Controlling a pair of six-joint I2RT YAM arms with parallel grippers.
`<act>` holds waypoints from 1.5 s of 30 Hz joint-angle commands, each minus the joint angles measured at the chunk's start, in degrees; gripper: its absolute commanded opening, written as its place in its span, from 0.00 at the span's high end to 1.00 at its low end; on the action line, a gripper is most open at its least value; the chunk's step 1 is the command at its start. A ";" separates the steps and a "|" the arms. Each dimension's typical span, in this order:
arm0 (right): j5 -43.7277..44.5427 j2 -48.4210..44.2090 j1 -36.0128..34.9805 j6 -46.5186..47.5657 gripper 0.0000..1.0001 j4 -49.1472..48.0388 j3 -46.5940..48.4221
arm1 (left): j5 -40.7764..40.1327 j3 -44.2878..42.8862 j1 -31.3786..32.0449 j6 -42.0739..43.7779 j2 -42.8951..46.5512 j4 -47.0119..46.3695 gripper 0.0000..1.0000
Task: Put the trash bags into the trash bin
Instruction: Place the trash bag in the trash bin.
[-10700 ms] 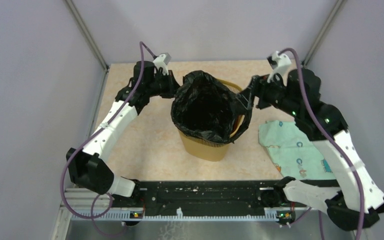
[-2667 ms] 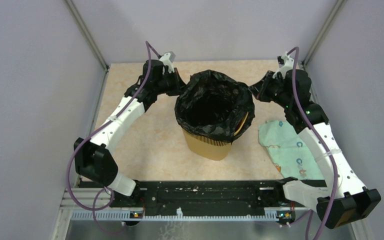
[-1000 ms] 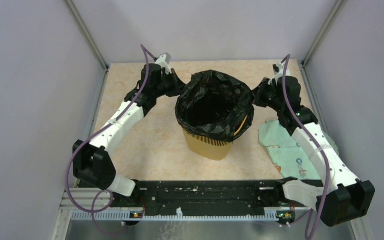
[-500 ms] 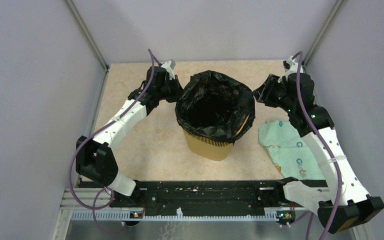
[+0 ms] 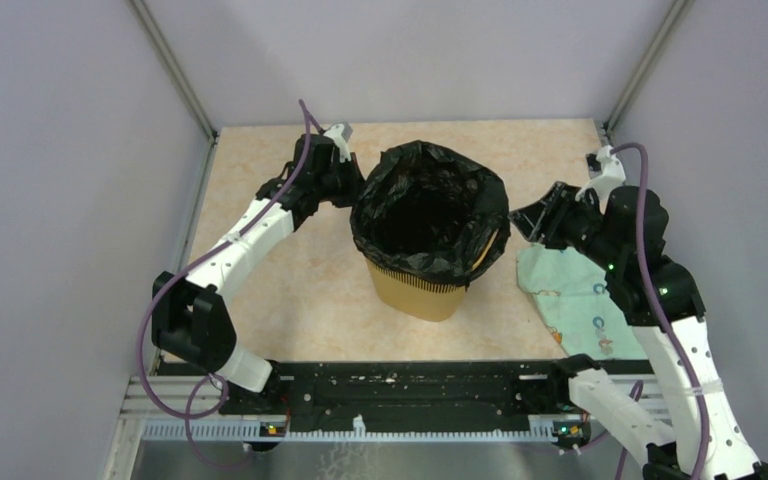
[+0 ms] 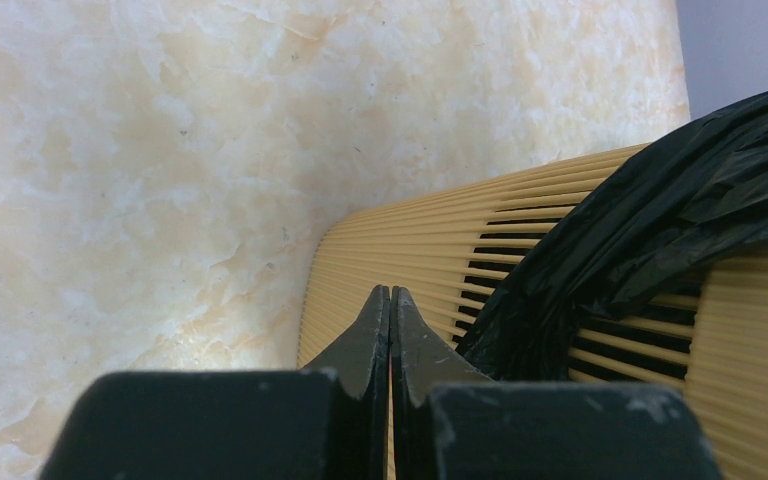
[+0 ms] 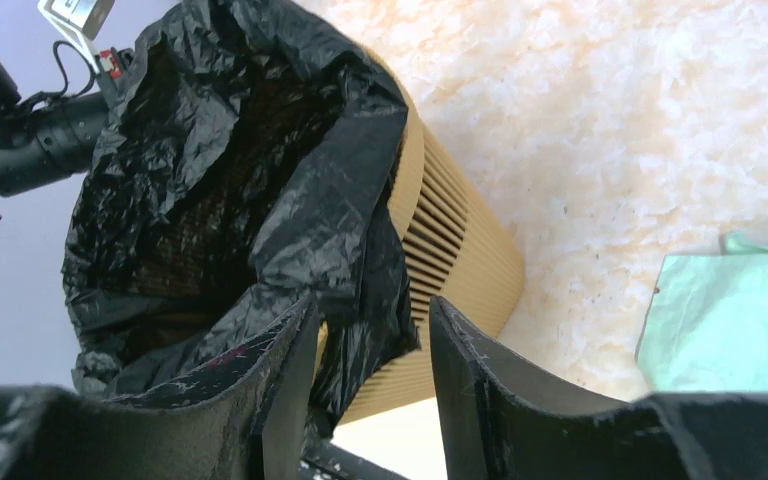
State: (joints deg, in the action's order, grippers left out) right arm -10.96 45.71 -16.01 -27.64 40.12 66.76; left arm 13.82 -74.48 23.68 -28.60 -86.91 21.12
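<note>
Black crinkled plastic bag (image 5: 428,215) lines the mustard-yellow slotted plastic bin (image 5: 415,293), its mouth folded over the rim; left gripper (image 6: 390,300) pressed together beside the bin wall, right gripper (image 7: 371,305) spread just off the bag's edge, above the pale green patterned cloth (image 5: 580,300)

The table (image 5: 290,270) is made with a pale top, marked in peach and cream patches like stone. It is closed in by plain lilac walls (image 5: 80,200) at the back and on both sides. A black rail (image 5: 410,385) is fixed along its near edge.

Two things are set on the table. A mustard-yellow trash bin (image 5: 415,292) is stood upright near the middle, with fine up-and-down slots cut below its rim. A pale green cloth (image 5: 575,300) with small pictures is laid flat to the right of the bin. The cloth is kept near the bin but not touching it, and a strip of bare table is seen between them.
</note>
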 commanded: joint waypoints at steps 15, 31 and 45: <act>-10.14 -7.80 -0.69 -6.73 0.59 -5.24 -11.30 | 0.44 -2.95 0.22 0.57 -0.89 -0.70 1.00; -2.65 -6.05 -0.69 -9.36 0.98 -12.36 -19.28 | 0.83 -2.62 0.24 0.63 -1.33 -0.88 1.00; -1.30 -2.80 -0.85 -9.01 1.00 -16.11 -26.71 | 0.38 -1.86 0.22 1.00 -1.97 -1.27 1.00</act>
State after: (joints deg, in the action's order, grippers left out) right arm -14.63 41.28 -16.34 -37.34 23.88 42.22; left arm 14.02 -75.22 23.68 -28.36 -88.31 21.52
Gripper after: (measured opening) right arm 0.003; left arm 0.006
